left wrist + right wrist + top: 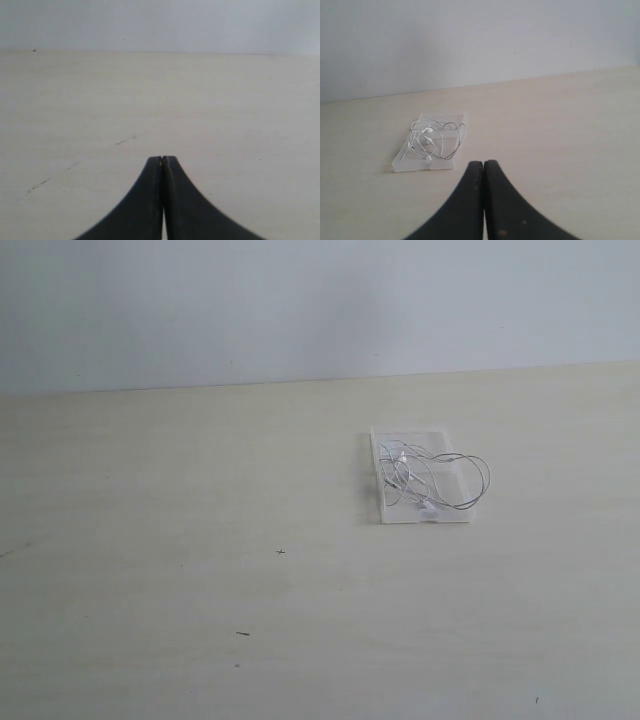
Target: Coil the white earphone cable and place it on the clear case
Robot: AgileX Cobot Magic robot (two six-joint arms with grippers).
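Loosely coiled, thin white earphone cable (432, 480) lies on flat clear plastic case (420, 437) on bench (200, 590); left tool (162, 159) and right tool (483, 162) clenched, empty.

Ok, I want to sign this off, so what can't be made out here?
- Exterior and right wrist views: the white earphone cable on the clear case is thin, but one can tell that its outer loop overhangs onto the table.
- Exterior view: both arms lie outside the frame.
- Left wrist view: the shut left gripper and table show; case and cable are out of frame.
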